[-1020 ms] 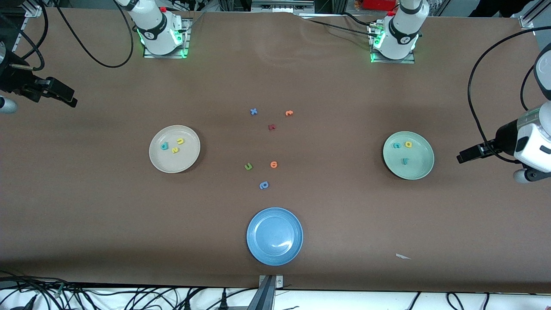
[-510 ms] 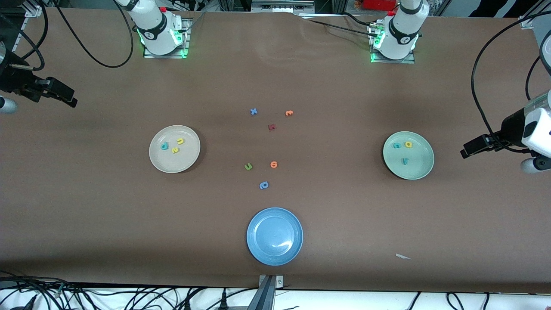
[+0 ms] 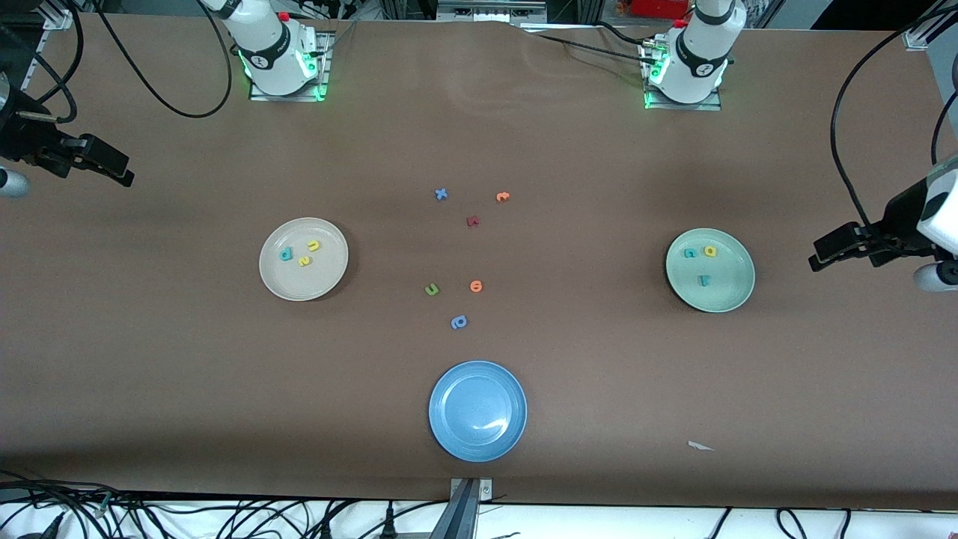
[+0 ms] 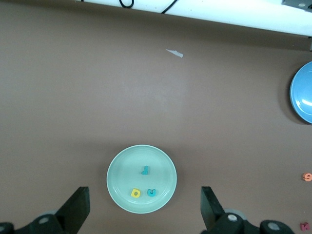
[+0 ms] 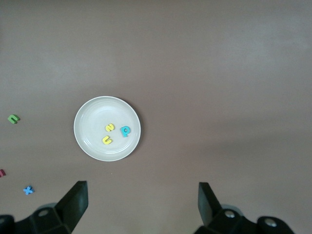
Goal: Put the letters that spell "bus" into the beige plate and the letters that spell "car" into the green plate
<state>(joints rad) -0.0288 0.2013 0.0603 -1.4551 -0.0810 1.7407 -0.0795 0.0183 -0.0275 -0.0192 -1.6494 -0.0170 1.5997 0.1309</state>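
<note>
The beige plate (image 3: 314, 283) holds a teal b (image 3: 286, 254), a yellow u (image 3: 313, 245) and a yellow s (image 3: 304, 261). The right wrist view shows the same plate (image 5: 92, 122) from high up. In the green plate (image 3: 730, 288) lie a teal c (image 3: 690, 253), a yellow a (image 3: 709, 251) and a teal r (image 3: 703, 281). The left wrist view shows this plate (image 4: 126, 165) far below. My left gripper (image 3: 821, 256) hangs open and empty over the table's left-arm end. My right gripper (image 3: 121, 172) waits open and empty over the right-arm end.
A blue plate (image 3: 464, 397) sits near the front edge. Between the plates lie loose letters: a blue x (image 3: 441, 194), an orange one (image 3: 502, 197), a dark red one (image 3: 472, 221), a green u (image 3: 432, 289), another orange one (image 3: 476, 285) and a blue p (image 3: 459, 322). A white scrap (image 3: 700, 446) lies near the front edge.
My left arm has drawn back from the green plate toward its end of the table, fingers staying open. The right arm and all letters have not moved.
</note>
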